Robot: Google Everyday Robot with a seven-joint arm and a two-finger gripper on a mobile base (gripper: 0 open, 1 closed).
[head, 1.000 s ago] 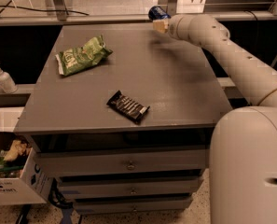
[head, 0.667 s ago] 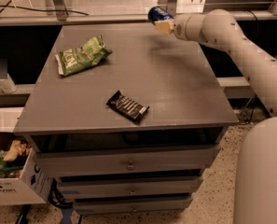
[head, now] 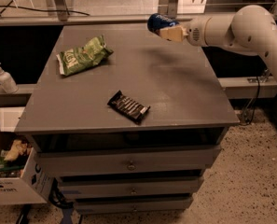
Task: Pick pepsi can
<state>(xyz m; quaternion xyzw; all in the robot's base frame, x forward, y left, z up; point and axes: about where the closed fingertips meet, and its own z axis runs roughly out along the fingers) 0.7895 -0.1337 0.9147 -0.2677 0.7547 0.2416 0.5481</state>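
Pepsi can (head: pixel 157 22) is pinched between the fingers (head: pixel 173 33) of the gripper (head: pixel 166 29), tipped on its side above the far right edge of the grey surface (head: pixel 175 87). From the left, a green chip bag (head: pixel 83 55) and a black snack bar wrapper (head: pixel 128 107) lie on that surface.

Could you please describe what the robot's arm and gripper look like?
The arm is smooth, rounded and off-white, with a dotted patch near the wrist. The gripper, over the table's far edge at the pepsi can, has pale tan fingers.
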